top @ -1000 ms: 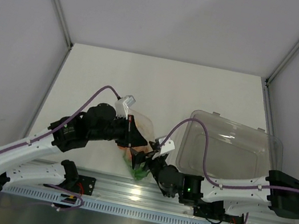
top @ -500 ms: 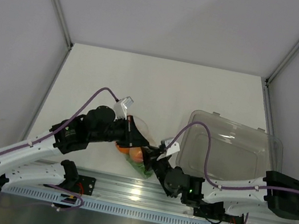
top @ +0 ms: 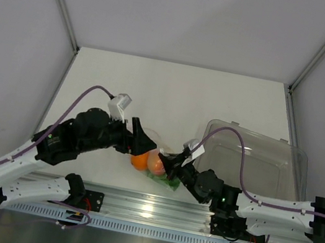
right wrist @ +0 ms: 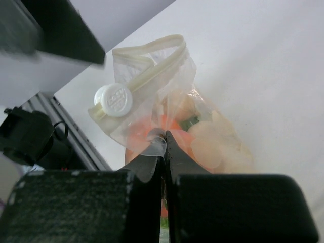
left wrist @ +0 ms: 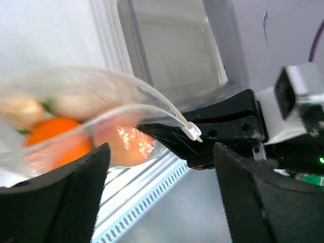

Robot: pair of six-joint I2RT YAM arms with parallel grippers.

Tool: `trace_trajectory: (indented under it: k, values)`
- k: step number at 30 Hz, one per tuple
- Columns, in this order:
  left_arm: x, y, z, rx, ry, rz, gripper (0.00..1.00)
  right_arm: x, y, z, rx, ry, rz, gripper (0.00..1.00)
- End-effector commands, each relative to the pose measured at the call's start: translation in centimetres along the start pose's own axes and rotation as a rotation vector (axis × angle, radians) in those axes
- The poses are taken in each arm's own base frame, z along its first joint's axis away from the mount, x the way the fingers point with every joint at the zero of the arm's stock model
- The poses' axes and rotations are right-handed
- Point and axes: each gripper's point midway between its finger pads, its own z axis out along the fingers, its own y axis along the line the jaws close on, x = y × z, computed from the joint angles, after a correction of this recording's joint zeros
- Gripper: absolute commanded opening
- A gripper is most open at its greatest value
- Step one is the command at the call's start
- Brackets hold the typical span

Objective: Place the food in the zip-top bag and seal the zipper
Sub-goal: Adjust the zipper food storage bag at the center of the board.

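Bag: the small clear crinkly zip-top bag (top: 152, 151) lies on the white table (top: 174, 92) close to its near edge, between the two grippers and left of the large rigid clear tray (top: 251, 153).
Food: round orange (top: 139, 161), reddish round fruit (top: 156, 166), green lettuce (top: 168, 184) and a pale egg-like piece (right wrist: 207, 144) – all inside the film.
Zipper: the pale closure strip (right wrist: 152, 68) runs roughly left–right; its two tracks bow apart, so the mouth looks unsealed. The white slider (left wrist: 192, 132) sits at the right end.
Right gripper (right wrist: 163, 147): clenched on a fold of bag film just below the slider.
Left gripper (left wrist: 161, 152): released, jaws wide, grasping nothing; the bag lies straight ahead of the jaws.
Key relation: the strip's unsealed run stretches leftward from the slider, so the left arm is likely the nearer one.
Pose: both grippers well above the table, reaching inward, wrists facing each other.
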Motion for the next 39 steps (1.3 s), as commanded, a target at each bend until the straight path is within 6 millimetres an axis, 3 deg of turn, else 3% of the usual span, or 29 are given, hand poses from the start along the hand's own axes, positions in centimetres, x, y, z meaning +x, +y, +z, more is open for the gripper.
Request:
trace_trajectory:
  k: [1,4,8,9,12,16,21,26,35,39]
  values:
    - [-3.8,1.0,-3.8,-0.073,-0.158,0.155,0.88,-1.4,1.5,-0.5,-0.119,0.025,0.034,0.0]
    - [-5.8,0.0,-6.0,-0.016,-0.268,0.244,0.95,-1.5,1.6,-1.0,-0.171,0.071,0.034,0.0]
    - [-5.6,-2.2,-6.7,0.151,-0.31,0.425,0.98,-1.8,1.6,-1.5,-0.2,0.122,0.077,0.0]
    - [-4.2,-1.9,-5.8,0.187,-0.271,0.502,0.99,-1.5,1.4,-1.7,-0.2,0.145,0.082,0.0]
    - [-3.6,-4.3,-6.4,0.354,-0.319,0.595,1.0,-1.6,2.4,-2.5,-0.288,0.187,0.113,0.0]
    - [-1.1,-4.2,-4.3,0.445,-0.286,0.655,0.99,-1.4,3.3,-3.7,-0.379,0.218,0.125,0.0]
    - [0.2,-5.9,-3.2,0.548,-0.231,0.723,0.99,-1.4,4.1,-5.1,-0.492,0.241,0.122,0.0]
    - [1.5,-8.0,-3.3,0.671,-0.142,0.773,0.99,-1.7,4.9,-6.1,-0.572,0.261,0.116,0.0]
    - [4.6,-7.2,-1.8,0.708,0.041,0.759,0.99,-1.5,5.4,-7.1,-0.64,0.285,0.1,0.0]
    - [6.5,-6.4,-1.2,0.727,0.133,0.725,0.86,-2.0,5.2,-7.2,-0.638,0.267,0.098,0.0]
